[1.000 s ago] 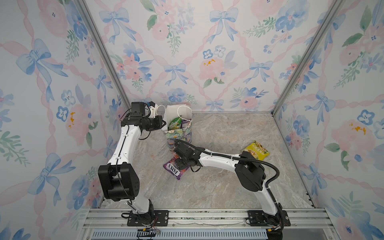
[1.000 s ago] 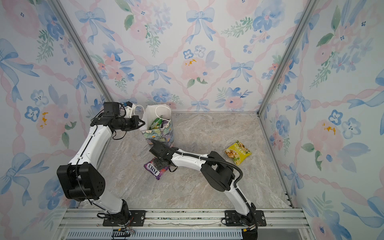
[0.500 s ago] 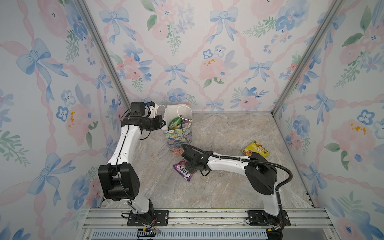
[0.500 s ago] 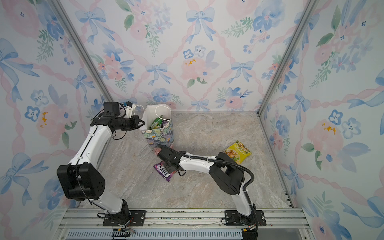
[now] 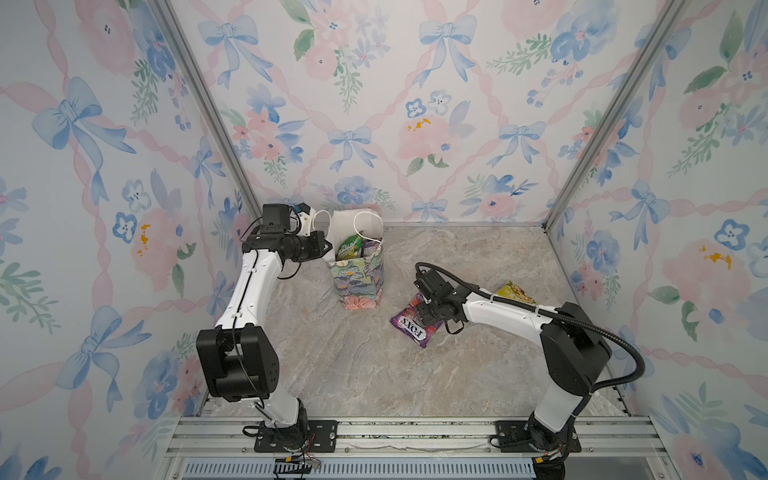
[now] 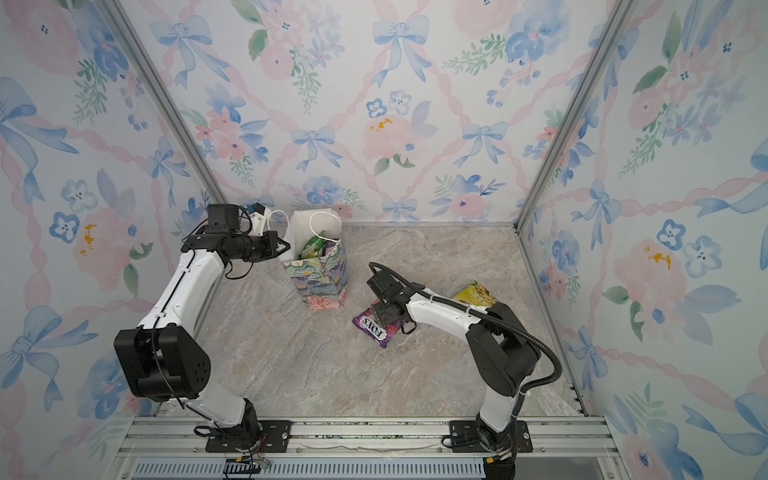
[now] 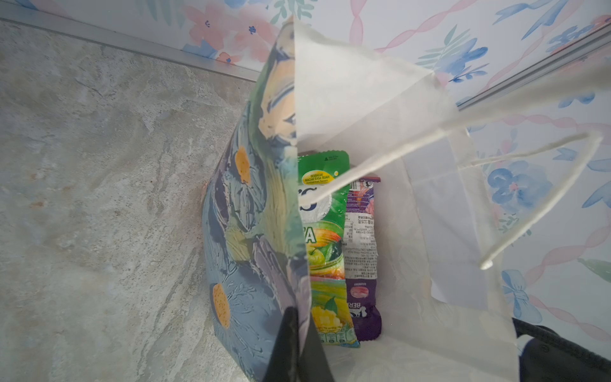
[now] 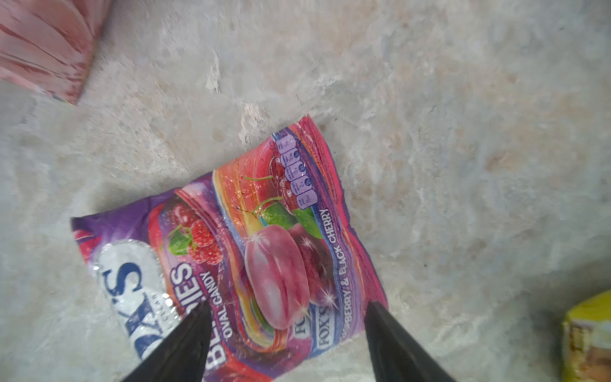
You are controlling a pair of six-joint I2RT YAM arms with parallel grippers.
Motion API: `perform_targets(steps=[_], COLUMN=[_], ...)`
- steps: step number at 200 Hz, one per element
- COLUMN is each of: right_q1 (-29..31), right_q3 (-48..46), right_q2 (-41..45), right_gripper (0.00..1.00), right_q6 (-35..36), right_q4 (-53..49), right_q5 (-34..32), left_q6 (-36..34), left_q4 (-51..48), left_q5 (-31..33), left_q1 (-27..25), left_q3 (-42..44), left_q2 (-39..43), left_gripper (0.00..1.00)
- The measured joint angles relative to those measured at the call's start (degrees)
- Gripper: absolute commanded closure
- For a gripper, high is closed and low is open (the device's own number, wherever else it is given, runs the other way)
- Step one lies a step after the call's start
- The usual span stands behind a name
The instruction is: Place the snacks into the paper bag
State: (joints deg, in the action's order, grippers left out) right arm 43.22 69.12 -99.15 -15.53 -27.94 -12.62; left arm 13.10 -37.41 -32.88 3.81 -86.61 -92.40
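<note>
Here: marbled floor (image 5: 374,374), floral walls (image 5: 374,104); left claw (image 7: 299,322) pinches paper bag (image 5: 359,282), right claw (image 8: 287,307) spread.

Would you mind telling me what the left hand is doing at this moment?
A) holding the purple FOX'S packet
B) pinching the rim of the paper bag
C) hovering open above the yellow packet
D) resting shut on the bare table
B: the left wrist view shows the left hand closed on the printed wall of the paper bag at its open rim.
</note>
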Motion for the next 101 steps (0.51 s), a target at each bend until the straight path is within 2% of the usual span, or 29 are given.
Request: perform_targets(steps=[30, 52, 71, 85, 101], right_q1=[-1.3, -2.9, -3.4, -3.4, -3.5], right_q3=[-5.6, -14.1, -20.6, -23.8, -26.0], right_q2=[9.8, 15.5, 17.1, 17.2, 17.2], right_gripper=[0.2, 0.11, 0.0, 0.03, 0.0], right_q6=[-9.6, -19.7, -27.4, -31.8, -35.5], right_q4=[3.5, 8.8, 12.8, 15.1, 16.7], right_q5=[6.7, 11.3, 14.0, 15.3, 16.1], left_q6=[0.0, 0.0, 0.0, 0.0, 0.0], left_q4=[0.0, 0.0, 0.0, 0.0, 0.0], left_q5=[0.0, -0.1, -0.2, -0.2, -0.2], left_q1=[0.0, 0.0, 0.0, 0.0, 0.0], left_q3=[0.0, 0.0, 0.0, 0.0, 0.0], left_q2=[0.0, 0.0, 0.0, 0.0, 0.0], left_gripper=[1.0, 1.0, 1.0, 1.0, 1.0])
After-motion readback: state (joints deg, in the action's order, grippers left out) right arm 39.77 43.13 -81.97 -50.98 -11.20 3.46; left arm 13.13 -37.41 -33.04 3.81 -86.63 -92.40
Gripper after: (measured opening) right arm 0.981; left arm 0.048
